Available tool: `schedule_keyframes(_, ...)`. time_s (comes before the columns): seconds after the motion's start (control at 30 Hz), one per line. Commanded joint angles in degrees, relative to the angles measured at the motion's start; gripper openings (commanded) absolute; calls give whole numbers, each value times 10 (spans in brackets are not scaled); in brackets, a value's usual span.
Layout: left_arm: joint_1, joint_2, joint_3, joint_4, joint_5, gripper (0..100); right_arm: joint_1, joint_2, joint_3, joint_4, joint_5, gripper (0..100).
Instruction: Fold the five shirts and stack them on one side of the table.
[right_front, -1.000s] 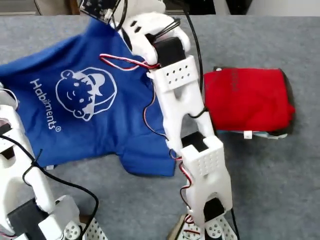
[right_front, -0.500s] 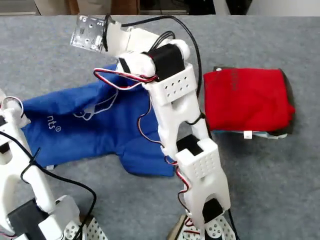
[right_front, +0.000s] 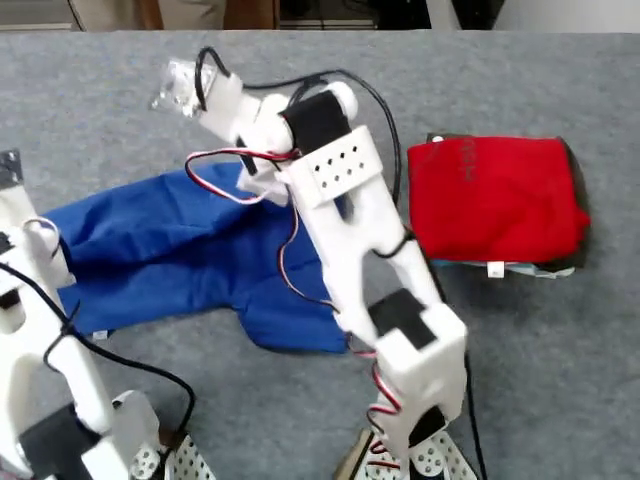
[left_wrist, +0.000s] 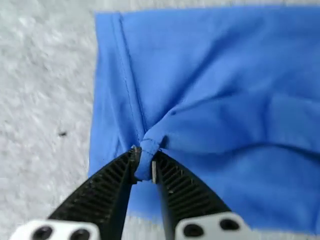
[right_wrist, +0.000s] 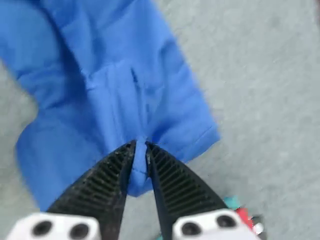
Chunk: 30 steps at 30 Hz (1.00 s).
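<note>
A blue shirt (right_front: 170, 250) lies doubled over on the grey table, left of centre, with its print hidden. My right gripper (right_wrist: 140, 147) is shut on a pinch of the blue shirt (right_wrist: 115, 75) at its edge. That arm (right_front: 335, 190) stretches from the near edge across the shirt's right part. My left gripper (left_wrist: 145, 162) is shut on a small bunch of the blue shirt (left_wrist: 225, 100) close to a hemmed edge. The left arm (right_front: 30, 300) stands at the shirt's left end. A folded red shirt (right_front: 495, 195) tops a stack at the right.
Edges of other folded shirts (right_front: 500, 268) peek out under the red one. Bare grey table (right_front: 540, 370) runs along the near right and across the far side. Red and black cables (right_front: 225, 165) hang from the right arm over the blue shirt.
The blue shirt lay spread flat with its white print up. Both grippers have drawn its far half over toward the near side, so the print is now covered.
</note>
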<state>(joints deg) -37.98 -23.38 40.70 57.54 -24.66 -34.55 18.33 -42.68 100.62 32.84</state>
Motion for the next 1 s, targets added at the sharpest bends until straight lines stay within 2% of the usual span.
schedule_keyframes(0.0,-3,-73,38,12,-19,18,13,-105,126,-43,-4,3)
schedule_keyframes(0.23,-81,-153,76,12,-48,18,-6,-253,399,-132,-7,3)
schedule_keyframes(0.43,-85,-153,108,12,-84,18,-6,-364,589,-200,-11,3)
schedule_keyframes(0.8,-86,-153,134,10,-90,18,-18,-415,698,-235,-20,12)
schedule_keyframes(0.9,-90,-155,129,11,-90,21,-24,-415,702,-222,-20,117)
schedule_keyframes(0.97,-91,-158,129,13,-90,71,-36,-418,697,-201,-7,212)
